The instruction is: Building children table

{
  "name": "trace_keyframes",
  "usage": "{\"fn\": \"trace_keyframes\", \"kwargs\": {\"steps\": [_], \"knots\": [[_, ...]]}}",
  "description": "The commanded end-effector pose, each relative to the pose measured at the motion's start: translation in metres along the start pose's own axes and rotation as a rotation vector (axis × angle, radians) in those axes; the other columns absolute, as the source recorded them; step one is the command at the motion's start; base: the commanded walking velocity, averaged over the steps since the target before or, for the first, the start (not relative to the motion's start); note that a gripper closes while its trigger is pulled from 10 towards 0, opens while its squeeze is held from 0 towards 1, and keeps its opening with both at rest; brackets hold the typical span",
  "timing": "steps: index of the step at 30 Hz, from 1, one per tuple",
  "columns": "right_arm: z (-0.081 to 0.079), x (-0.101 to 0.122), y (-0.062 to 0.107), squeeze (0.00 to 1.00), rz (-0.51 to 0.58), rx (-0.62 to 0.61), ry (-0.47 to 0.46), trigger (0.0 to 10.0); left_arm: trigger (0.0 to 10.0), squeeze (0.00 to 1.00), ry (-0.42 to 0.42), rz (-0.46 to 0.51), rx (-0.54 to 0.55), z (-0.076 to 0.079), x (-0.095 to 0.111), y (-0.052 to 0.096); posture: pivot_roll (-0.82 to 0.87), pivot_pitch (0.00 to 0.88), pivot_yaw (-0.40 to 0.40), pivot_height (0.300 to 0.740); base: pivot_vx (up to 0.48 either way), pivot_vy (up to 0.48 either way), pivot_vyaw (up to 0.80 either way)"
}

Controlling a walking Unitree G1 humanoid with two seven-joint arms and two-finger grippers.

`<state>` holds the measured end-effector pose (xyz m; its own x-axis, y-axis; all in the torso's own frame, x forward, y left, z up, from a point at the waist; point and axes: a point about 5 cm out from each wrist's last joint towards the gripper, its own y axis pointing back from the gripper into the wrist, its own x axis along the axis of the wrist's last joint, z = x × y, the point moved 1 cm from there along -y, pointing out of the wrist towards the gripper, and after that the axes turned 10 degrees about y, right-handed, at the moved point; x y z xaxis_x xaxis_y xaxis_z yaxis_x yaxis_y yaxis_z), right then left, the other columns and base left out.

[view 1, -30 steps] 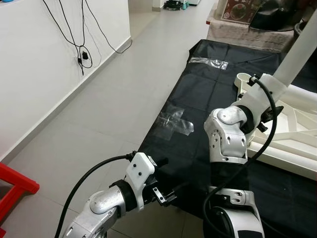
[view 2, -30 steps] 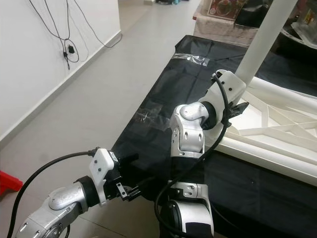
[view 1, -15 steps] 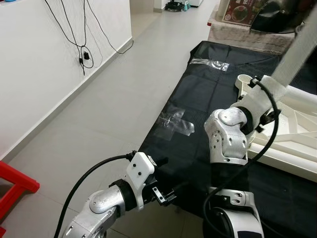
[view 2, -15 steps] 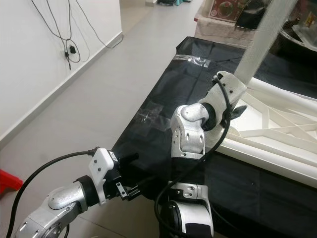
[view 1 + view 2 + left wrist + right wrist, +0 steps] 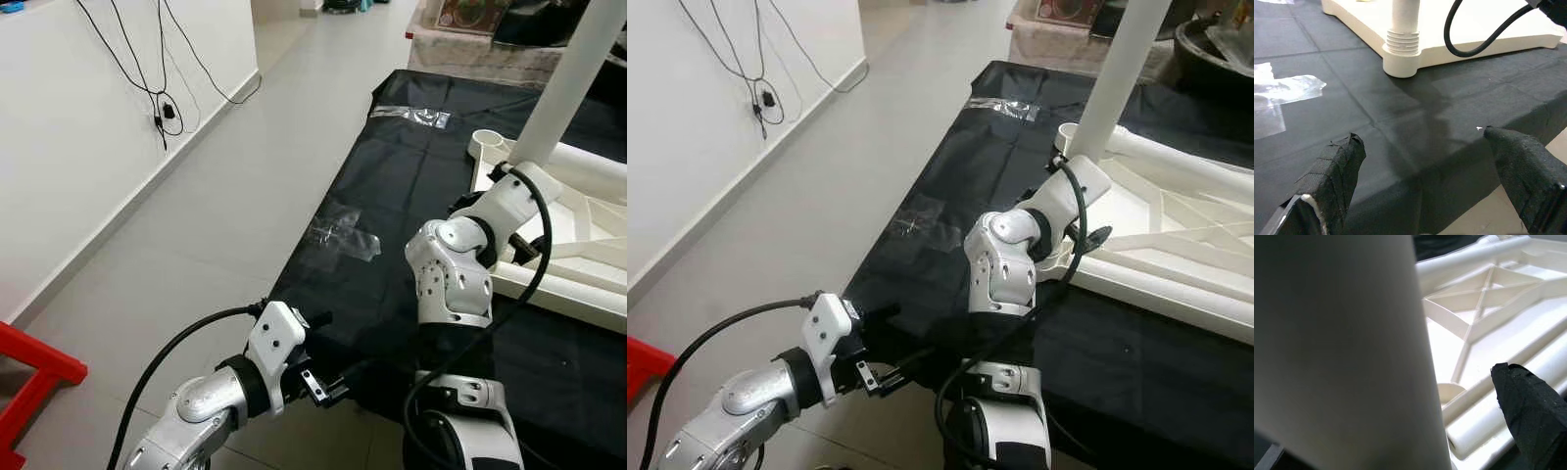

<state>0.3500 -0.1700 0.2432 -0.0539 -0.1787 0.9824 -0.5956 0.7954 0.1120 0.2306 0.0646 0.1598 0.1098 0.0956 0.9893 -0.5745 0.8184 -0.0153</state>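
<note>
One white tabletop (image 5: 1176, 255) lies upside down on the black cloth (image 5: 392, 225), ribs up, on my right side. One white leg (image 5: 1117, 73) stands upright at its near-left corner socket, threaded base visible in the left wrist view (image 5: 1403, 39). My right gripper (image 5: 1087, 230) is up against that leg, low down near the socket; in the right wrist view the leg (image 5: 1342, 347) sits very close to the cam with one black finger (image 5: 1530, 406) beside it. Can't tell whether the fingers are closed on the leg or just next to it.

My left gripper (image 5: 328, 387) hangs low at the near-left edge of the cloth, over the grey tile floor (image 5: 196, 225), well apart from the tabletop. Its two fingers (image 5: 1332, 171) are spread wide w/ nothing between them — just cloth edge ahead.

Two patches of clear tape on the cloth: one mid-left edge (image 5: 343, 235), one at the far end (image 5: 411, 116). Black cables (image 5: 167, 98) hang down the white wall on the left — a red frame (image 5: 34, 377) sits at the floor's near-left corner.
</note>
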Motion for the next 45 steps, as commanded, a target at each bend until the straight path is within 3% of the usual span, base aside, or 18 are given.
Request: {"fn": "trace_keyframes", "kwargs": {"steps": [1, 10, 11, 20, 33, 36, 41, 45], "knots": [[-0.004, -0.043, 0.023, 0.00, -0.126, 0.121, 0.064, 10.0, 10.0, 0.00, -0.007, -0.016, 0.007, -0.001, -0.004, 0.002, 0.12, 0.187, 0.002, 0.740, 0.000, 0.000, 0.00], [0.008, -0.049, 0.026, 0.00, -0.057, 0.240, 0.141, 10.0, 10.0, 0.00, -0.010, -0.014, 0.011, -0.003, -0.004, 0.001, 0.12, 0.182, 0.000, 0.740, 0.000, 0.000, 0.00], [0.017, -0.055, 0.026, 0.00, -0.053, 0.259, 0.177, 10.0, 10.0, 0.00, -0.010, -0.012, 0.013, -0.004, -0.004, 0.001, 0.11, 0.179, -0.002, 0.740, 0.000, 0.000, 0.00], [0.032, -0.063, 0.033, 0.00, -0.053, 0.330, 0.220, 10.0, 10.0, 0.00, -0.011, -0.010, 0.015, -0.005, -0.005, 0.001, 0.11, 0.174, -0.002, 0.740, 0.000, 0.000, 0.00], [0.038, -0.070, 0.045, 0.00, -0.027, 0.488, 0.252, 10.0, 10.0, 0.00, -0.013, -0.013, 0.016, -0.005, -0.006, 0.001, 0.11, 0.163, -0.002, 0.740, 0.000, 0.000, 0.00], [0.044, -0.072, 0.052, 0.00, 0.036, 0.627, 0.284, 10.0, 10.0, 0.00, -0.049, 0.014, 0.119, -0.014, -0.003, 0.002, 0.10, 0.155, 0.000, 0.740, 0.000, 0.000, 0.00], [0.061, -0.080, 0.056, 0.00, 0.056, 0.729, 0.312, 10.0, 10.0, 0.00, -0.062, 0.040, 0.218, -0.023, -0.001, 0.004, 0.10, 0.142, -0.004, 0.740, 0.000, 0.000, 0.00], [0.064, -0.082, 0.058, 0.00, 0.077, 0.771, 0.333, 10.0, 10.0, 0.00, -0.086, 0.047, 0.261, -0.028, 0.000, 0.004, 0.10, 0.139, -0.007, 0.740, 0.000, 0.000, 0.00]]}}
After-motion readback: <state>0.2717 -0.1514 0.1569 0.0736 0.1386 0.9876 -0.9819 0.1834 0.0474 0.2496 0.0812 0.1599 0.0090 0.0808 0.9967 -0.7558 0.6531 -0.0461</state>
